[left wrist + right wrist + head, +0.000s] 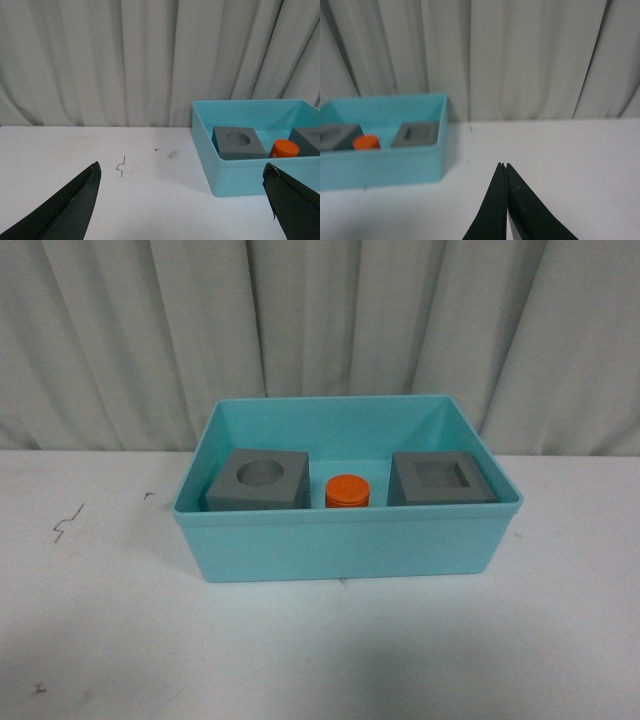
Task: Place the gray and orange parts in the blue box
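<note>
One pleated white curtain (330, 330) closes off the whole background behind a white table (100, 620), whose top carries a few small dark scribble marks (66, 523) to the left of the blue box (345, 545). That single box, the landmark here, sits at the middle of the table with its far wall close to the curtain. Three parts stand in a row inside it, behind the near wall, which hides their lower portions: one gray cube with a round hole (260, 480) toward the box's left end, one gray cube with a square recess (441, 478) toward its right end, and one orange cylinder (348, 490) between the two, apart from both. Any print on the cylinder is too small to read. Neither arm appears in the front view. Seen from the left wrist, the left gripper (182, 200) hangs over bare table to the left of the box, its two dark fingers (75, 207) spread wide with nothing between them, both cut off by the frame. Seen from the right wrist, the right gripper (503, 167) is to the right of the box, its fingers pressed together at the tips and holding nothing.
</note>
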Available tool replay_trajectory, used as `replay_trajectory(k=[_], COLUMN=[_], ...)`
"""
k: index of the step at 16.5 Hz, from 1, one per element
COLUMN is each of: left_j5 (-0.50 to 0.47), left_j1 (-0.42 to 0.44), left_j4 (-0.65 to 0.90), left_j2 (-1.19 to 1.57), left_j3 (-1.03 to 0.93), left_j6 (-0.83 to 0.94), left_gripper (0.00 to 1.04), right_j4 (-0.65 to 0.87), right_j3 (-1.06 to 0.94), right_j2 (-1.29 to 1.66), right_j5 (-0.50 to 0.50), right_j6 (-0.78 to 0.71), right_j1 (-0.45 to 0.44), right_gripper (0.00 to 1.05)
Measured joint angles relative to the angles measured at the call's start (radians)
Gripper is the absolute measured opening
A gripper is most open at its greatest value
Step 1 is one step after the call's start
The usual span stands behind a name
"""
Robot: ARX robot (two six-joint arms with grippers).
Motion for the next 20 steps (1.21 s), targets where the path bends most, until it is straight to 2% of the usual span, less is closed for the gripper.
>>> replay_trajectory(k=[4,5,6,13,20], left_j5=[0.002,0.002,0.002,0.002,0.002], left_j1=[0.0,0.0,0.0,0.0,0.0], left_j4=[0.0,0.0,0.0,0.0,0.0], left_j2=[0.0,0.0,0.0,0.0,0.0], left_j3=[0.0,0.0,0.0,0.0,0.0], left_j6=[0.0,0.0,0.0,0.0,0.0], left_gripper=[0.98,0.98,0.98,0.98,0.98], right_j4=[0.006,0.005,0.005,0.005,0.005], right_j3=[0.0,0.0,0.0,0.0,0.0], right_j2=[-0.024,-0.025,-0.025,-0.025,-0.025], right_j5=[0.0,0.0,0.0,0.0,0.0], right_j6=[0.0,0.0,0.0,0.001,0.002], right_j1=[0.0,0.0,0.0,0.0,0.0], right_gripper=[0.02,0.05,0.21,1.0,0.98])
